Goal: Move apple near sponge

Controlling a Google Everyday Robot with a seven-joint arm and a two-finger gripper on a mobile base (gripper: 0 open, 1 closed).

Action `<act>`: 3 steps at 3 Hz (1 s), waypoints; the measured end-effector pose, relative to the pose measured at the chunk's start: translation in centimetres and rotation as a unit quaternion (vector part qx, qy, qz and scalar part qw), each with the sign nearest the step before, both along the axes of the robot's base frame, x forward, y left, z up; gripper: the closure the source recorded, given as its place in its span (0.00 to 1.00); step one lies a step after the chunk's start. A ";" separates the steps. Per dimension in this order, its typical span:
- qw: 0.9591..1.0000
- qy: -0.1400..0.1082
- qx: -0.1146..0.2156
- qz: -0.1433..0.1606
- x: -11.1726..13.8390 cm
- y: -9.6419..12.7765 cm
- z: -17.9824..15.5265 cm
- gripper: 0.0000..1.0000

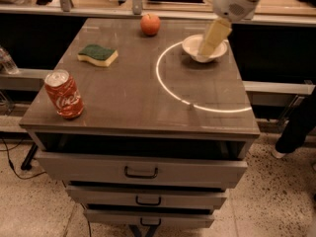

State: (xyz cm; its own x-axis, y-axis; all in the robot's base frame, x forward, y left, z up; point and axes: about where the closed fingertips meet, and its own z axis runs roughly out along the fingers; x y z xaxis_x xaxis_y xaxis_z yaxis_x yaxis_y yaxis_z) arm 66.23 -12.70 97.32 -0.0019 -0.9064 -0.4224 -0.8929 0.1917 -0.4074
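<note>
The red-orange apple point(150, 24) sits at the far edge of the brown cabinet top point(128, 98). The sponge point(98, 55), green on top and yellow below, lies on the left side of the top, nearer to me than the apple. My gripper point(213, 37) hangs from the arm at the upper right, over the white bowl point(204, 48), well to the right of the apple.
A red soda can point(64, 94) stands at the front left. A bright ring of light point(170, 90) curves across the right half of the top. Several drawers point(140, 172) face me below. A counter edge and dark gap run behind the cabinet.
</note>
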 end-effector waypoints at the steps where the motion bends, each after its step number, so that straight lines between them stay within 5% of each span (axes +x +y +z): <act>1: 1.000 -0.015 0.014 0.006 2.1 2.0 0.3 0.00; 2: 1.000 -0.016 0.018 0.003 2.2 2.1 0.3 0.00; 3: 0.997 -0.027 0.070 -0.027 3.9 3.0 0.3 0.00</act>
